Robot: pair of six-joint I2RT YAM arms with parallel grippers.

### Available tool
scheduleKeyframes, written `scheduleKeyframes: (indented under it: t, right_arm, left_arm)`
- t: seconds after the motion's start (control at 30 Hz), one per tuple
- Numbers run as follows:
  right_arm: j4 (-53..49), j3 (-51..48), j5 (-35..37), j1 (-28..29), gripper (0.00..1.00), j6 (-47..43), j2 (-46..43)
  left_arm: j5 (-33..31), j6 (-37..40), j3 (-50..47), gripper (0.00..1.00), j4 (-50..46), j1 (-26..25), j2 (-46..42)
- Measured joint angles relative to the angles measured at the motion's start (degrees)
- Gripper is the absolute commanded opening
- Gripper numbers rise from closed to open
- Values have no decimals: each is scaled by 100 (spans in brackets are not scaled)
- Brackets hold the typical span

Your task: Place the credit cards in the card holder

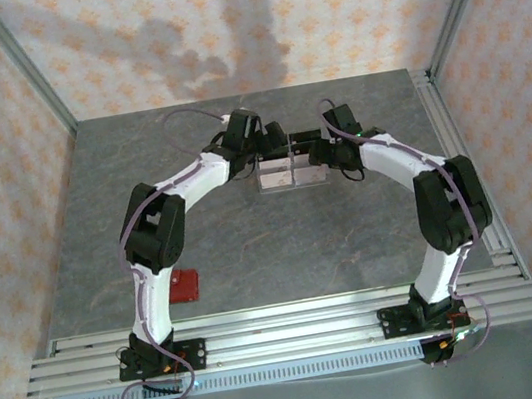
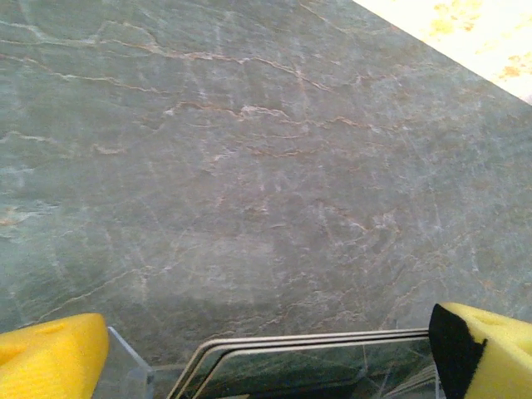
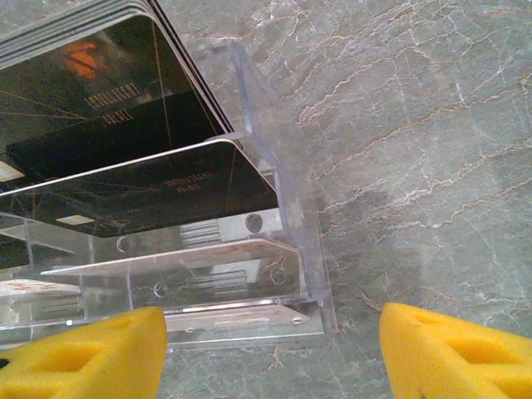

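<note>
The grey table is seen from above with both arms arched inward over it. The left arm and the right arm are bent at the elbow, and their wrists are brought to the left and right ends of the clear stand. The red card holder is laid flat well nearer than the stand, beside the left arm's lower link. The credit cards are stacked in the stand; their dark glossy faces are shown by the right wrist view, and their thin pale edges by the left wrist view. The left tool is spread wide around the stand's edge. The right tool is held apart at the stand's corner, and nothing is gripped.
</note>
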Motion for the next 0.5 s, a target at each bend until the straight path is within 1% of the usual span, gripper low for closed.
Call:
scheduleKeyframes:
  t: [0.2,0.5]
  right_arm:
    - [-63,-39,-72,0,68,0,-61]
    - [-140,-131,-90,0,68,2,-245]
  left_arm:
    - [-341,-48,205,100,-424,20,-26]
    - [-1222,-433,581,100,-925,319,-74]
